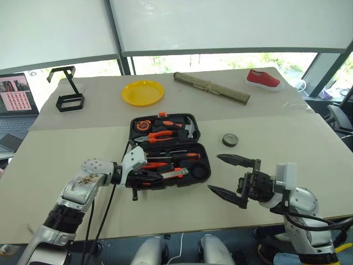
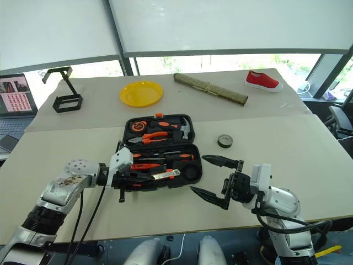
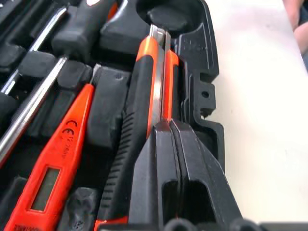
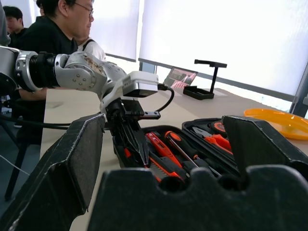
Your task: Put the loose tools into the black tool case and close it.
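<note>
Seating the knife [image 3: 153, 72], lying in the slot along the 6 o'clock edge of the open case [image 1: 208, 165]. Bearing on its handle end with the left claw [image 3: 169, 127], clenched and empty. Pressing straight down, probably best, not skidding toward the tester [image 3: 53, 159]. Keeping the right claw [image 1: 214, 173] spread, empty, at 3 o'clock. Leaving the tape [image 1: 230, 140] loose at 2 o'clock.

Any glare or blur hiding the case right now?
Left eye view: bright windows behind, but the case reads clearly, soft shadows. Left wrist view: knife sharp, the shut left claw covers its near end. Right wrist view: the open right claw's fingers loom blurred.
</note>
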